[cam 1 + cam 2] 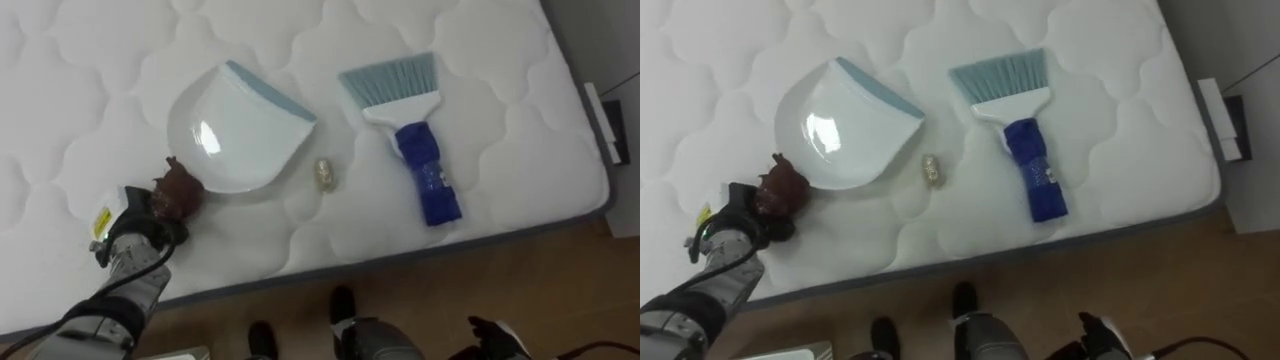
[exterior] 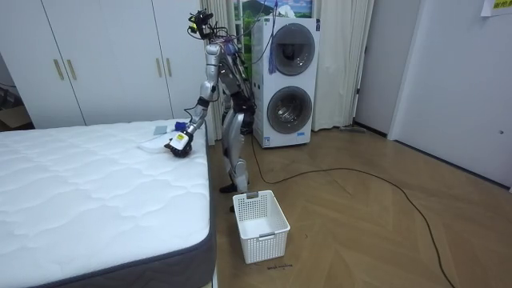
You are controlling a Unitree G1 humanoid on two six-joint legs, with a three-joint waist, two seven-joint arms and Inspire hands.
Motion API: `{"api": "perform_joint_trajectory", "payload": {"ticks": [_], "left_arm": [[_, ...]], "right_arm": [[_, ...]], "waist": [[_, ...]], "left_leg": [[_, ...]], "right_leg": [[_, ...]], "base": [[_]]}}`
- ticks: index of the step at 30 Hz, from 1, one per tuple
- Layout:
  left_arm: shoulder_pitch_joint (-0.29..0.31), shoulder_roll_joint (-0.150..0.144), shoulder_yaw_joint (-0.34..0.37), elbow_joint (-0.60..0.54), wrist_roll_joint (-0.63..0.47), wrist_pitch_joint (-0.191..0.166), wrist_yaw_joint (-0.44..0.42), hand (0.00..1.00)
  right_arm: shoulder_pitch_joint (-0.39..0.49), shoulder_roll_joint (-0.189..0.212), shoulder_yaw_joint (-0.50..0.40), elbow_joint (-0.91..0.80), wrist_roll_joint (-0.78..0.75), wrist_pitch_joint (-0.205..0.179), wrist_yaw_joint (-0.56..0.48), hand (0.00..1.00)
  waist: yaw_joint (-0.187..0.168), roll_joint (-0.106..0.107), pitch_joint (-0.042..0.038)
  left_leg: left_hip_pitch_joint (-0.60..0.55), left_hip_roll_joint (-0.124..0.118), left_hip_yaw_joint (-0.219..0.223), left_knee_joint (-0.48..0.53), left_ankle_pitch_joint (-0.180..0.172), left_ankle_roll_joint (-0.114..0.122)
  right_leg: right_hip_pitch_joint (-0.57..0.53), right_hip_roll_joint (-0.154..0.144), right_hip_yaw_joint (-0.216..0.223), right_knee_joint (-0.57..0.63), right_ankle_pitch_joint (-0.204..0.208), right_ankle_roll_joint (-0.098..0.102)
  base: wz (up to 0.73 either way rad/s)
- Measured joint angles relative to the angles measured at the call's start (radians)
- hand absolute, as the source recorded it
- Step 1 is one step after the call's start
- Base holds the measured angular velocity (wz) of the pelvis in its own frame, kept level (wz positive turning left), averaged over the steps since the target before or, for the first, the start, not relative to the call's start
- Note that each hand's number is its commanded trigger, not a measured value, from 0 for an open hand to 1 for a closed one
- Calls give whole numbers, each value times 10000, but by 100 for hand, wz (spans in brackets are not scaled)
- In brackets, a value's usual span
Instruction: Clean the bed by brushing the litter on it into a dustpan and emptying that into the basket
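Gripping a reddish-brown lump [image 1: 178, 190] in curled fingers, the left hand [image 1: 140, 228] sits lower left on the bed [image 1: 80, 120], at the dustpan's [image 1: 235, 130] rim. Right of centre lies a brush [image 1: 415, 140], with a small scrap [image 1: 325, 174] between the two.

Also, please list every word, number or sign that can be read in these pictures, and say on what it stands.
No text can be read.
Yellow tag on the left hand: print too small.
Brush handle: a pale mark, blurred.
Yellow sheet, top right of the room view: too small.
Washers: no legible label.
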Motion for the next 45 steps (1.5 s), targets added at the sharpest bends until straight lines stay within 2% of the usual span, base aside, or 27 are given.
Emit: {"api": "perform_joint_trajectory", "payload": {"ticks": [4, 6, 8, 11, 12, 15, 17, 20, 25, 29, 33, 36, 39, 42, 45], "left_arm": [[45, 207, -206, 47, 703, -189, 9, 100], [206, 396, -203, 33, 1142, -340, 46, 100], [496, 740, -222, 22, 1542, -444, 272, 100], [653, 956, -383, -51, 2026, -468, 531, 100], [779, 1070, -421, -143, 2238, -515, 568, 100], [1038, 1177, -418, -304, 2849, -470, 780, 100], [1462, 1308, -398, -721, 3499, -467, 958, 100], [2126, 1509, -380, -1326, 3717, -464, 1336, 100], [2438, 1554, -341, -1425, 3709, -464, 1821, 100], [2554, 1617, -336, -1426, 3710, -560, 1975, 100], [2573, 1675, -338, -1606, 3708, -654, 2016, 100], [2651, 1698, -663, -1937, 3709, -774, 2014, 100], [2817, 1697, -791, -2022, 3719, -979, 2007, 100], [2998, 1697, -842, -2092, 3719, -1085, 2006, 100], [3030, 1697, -881, -2065, 3716, -1129, 2010, 100]], "right_arm": [[-13, -114, -26, 14, 85, -186, -18, 0], [-30, -194, -88, 6, 363, -342, -18, 0], [-126, -272, -420, 16, 527, -536, -47, 0], [-213, -489, -470, 14, 891, -568, -117, 0], [-300, -585, -617, -61, 1096, -573, -117, 0], [-307, -861, -981, -91, 1159, -659, -123, 0], [-333, -1149, -1415, -86, 1183, -703, -134, 0], [-292, -1358, -1669, -96, 1551, -895, -377, 0], [-213, -1392, -1946, -113, 1685, -887, -542, 0], [-220, -1403, -1987, -133, 1703, -910, -573, 0], [-255, -1453, -1986, -197, 1908, -938, -576, 0], [-374, -1519, -1982, -389, 2490, -1023, -778, 0], [-572, -1522, -2052, -392, 2540, -1070, -805, 0], [-621, -1527, -2488, -407, 2479, -1051, -1122, 0], [-754, -1529, -2674, -483, 2486, -1010, -1637, 0]], "waist": [[203, 57, -5], [265, 94, -20], [276, 152, -17], [491, 233, -43], [529, 283, -70], [673, 397, -142], [830, 474, -192], [978, 486, -213], [1079, 467, -229], [1123, 476, -306], [1134, 455, -322], [1130, 433, -334], [1048, 423, -333], [994, 401, -321], [998, 279, -290]], "left_leg": [[30, 20, -2, 55, -44, -15], [54, 13, -6, 55, -44, -15], [63, 6, -16, 54, -42, -14], [52, -23, -19, 39, -40, -11], [42, -38, -20, 37, -41, -8], [69, -89, -34, 15, -37, 8], [101, -134, -39, 23, -10, 48], [166, -152, -14, 12, -9, 53], [155, -158, -16, 13, -12, 57], [247, -139, -25, 16, -13, 59], [272, -146, -26, 27, -16, 63], [308, -157, -15, 24, -22, 72], [382, -157, -9, 19, -22, 73], [412, -151, 22, 32, -23, 74], [414, -155, 145, 30, -18, 81]], "right_leg": [[28, -5, 7, 17, -5, -7], [44, -17, -4, 41, -15, -17], [60, -34, -27, 49, -16, -16], [64, -100, -98, 110, -52, 1], [65, -144, -148, 171, -99, 5], [66, -177, -160, 189, -117, 26], [66, -194, -141, 211, -127, 46], [108, -188, -78, 215, -149, 81], [125, -187, -97, 189, -165, 106], [264, -165, -132, 147, -151, 107], [288, -173, -119, 157, -149, 111], [304, -194, -110, 142, -148, 116], [372, -181, -78, 151, -148, 116], [383, -168, 18, 171, -141, 130], [298, -194, 133, 190, -157, 155]], "base": [[-3], [0], [2], [8], [12], [6], [0], [0], [3], [0], [0], [0], [-1], [-4], [-9]]}}
